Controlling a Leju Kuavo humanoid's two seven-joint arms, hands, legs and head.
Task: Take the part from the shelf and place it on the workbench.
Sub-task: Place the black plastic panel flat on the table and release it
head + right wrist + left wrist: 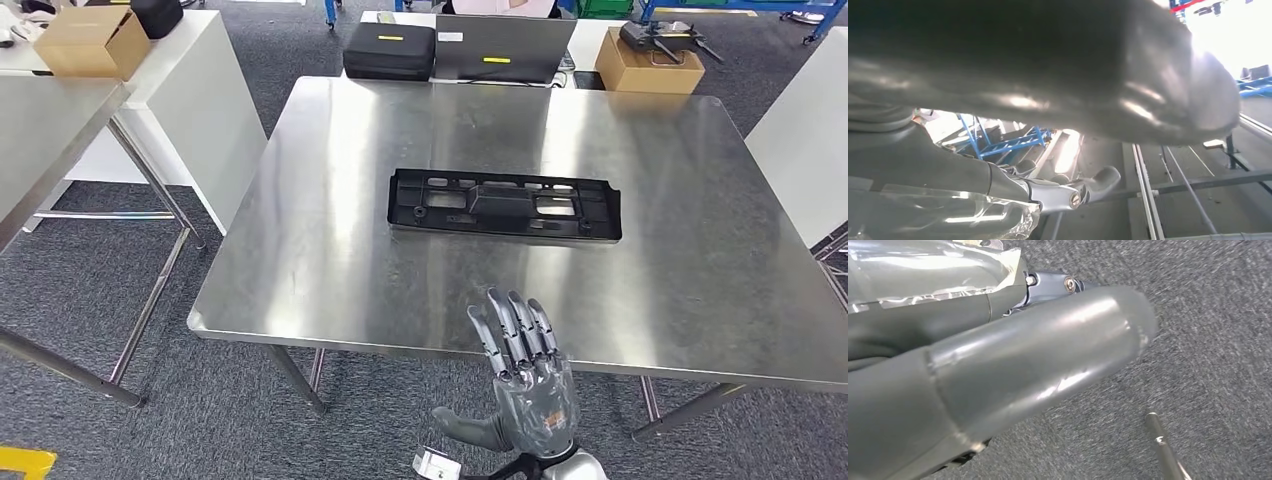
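The black part lies flat near the middle of the frame in the head view, on the steel workbench, long side running left to right and well in from every edge, so the placing looks done and the step in hand is, by my reading, the clearing away of the hand. To do that well the right hand, at the lower middle of the frame with its fingertips over the near edge of the bench, should draw straight back toward the lower edge and lift a little, so that no finger catches the table's lip or drags across the sheet toward the part. Its fingers are stretched out nearly straight and lie close side by side, the thumb standing off to the lower left; they hold nothing and are well apart from the part. The fingertips do not rest on the steel; the fingers point upward. In the left wrist view the left hand fills the left and centre of the frame as a blurred grey thumb over grey carpet; how its other fingers lie cannot be made out.
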